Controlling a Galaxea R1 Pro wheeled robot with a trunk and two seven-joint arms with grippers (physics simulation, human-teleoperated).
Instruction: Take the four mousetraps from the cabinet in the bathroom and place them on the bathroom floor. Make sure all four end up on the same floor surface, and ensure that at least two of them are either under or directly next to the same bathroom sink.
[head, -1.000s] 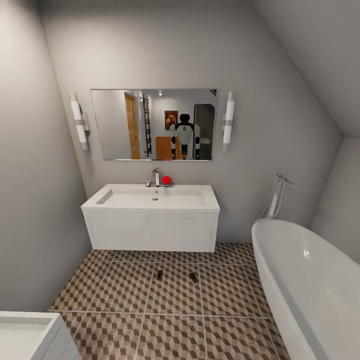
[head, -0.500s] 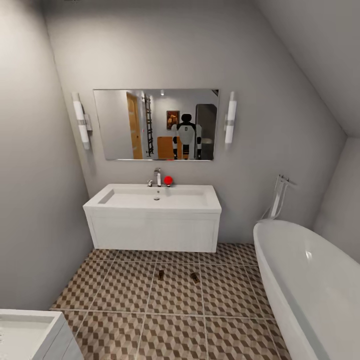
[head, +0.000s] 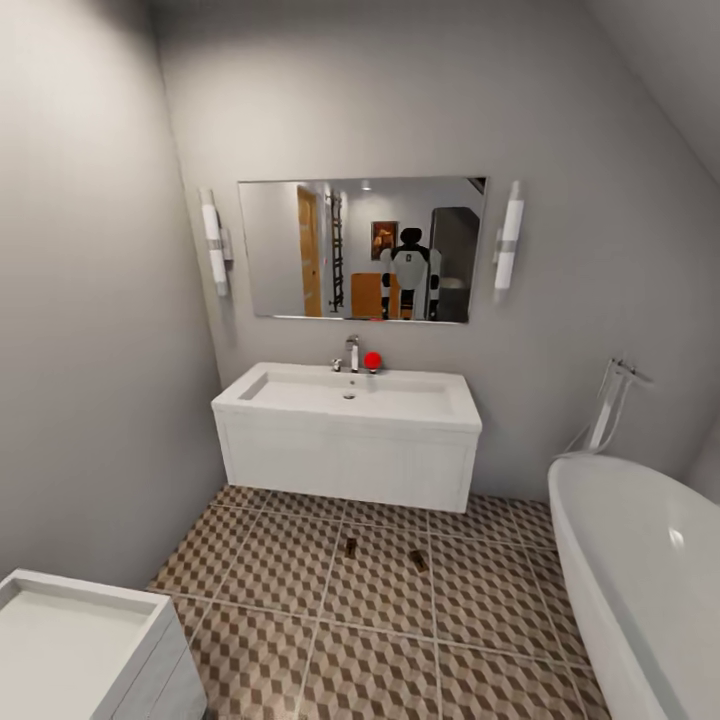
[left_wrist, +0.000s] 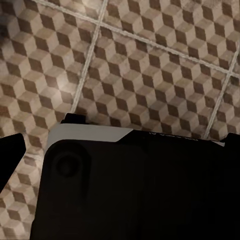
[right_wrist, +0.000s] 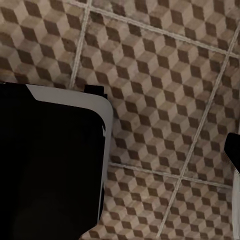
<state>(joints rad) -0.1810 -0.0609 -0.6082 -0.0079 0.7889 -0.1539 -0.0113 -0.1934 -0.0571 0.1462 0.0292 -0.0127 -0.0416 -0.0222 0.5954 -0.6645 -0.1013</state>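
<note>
Since a second ago the whole head view has slid: the sink (head: 348, 400), its mirror (head: 362, 250) and the bathtub (head: 640, 560) all sit further toward the right of the picture, and more of the near white unit (head: 80, 645) shows at the lower corner on the robot's left. That is the camera turning or the base shifting, not the fixtures moving. Relative to the sink, nothing has changed: two mousetraps (head: 351, 547) lie on the bathroom floor (head: 270, 560) just in front of its white vanity, near one another but apart, the second (head: 418, 560) lying askew on the bathtub side. Judging from this, the condition of two traps beside the same sink looks met, and the robot is probably turning away to fetch the remaining two; the orange-brown cabinet appears as a reflection in the mirror, behind the robot's own reflected figure. The floor is large tiles printed with a brown, beige and cream cube pattern and pale grout, and the traps are small and close to it in tone, easy to lose sight of. The room is narrow, with grey walls, a sloped ceiling above the bathtub, two tube lamps flanking the mirror, and a red ball (head: 372, 360) by the faucet (head: 352, 353). Both wrist views look down on the same tiles past dark robot bodywork; whether either tool is spread or pressed together cannot be told.
</note>
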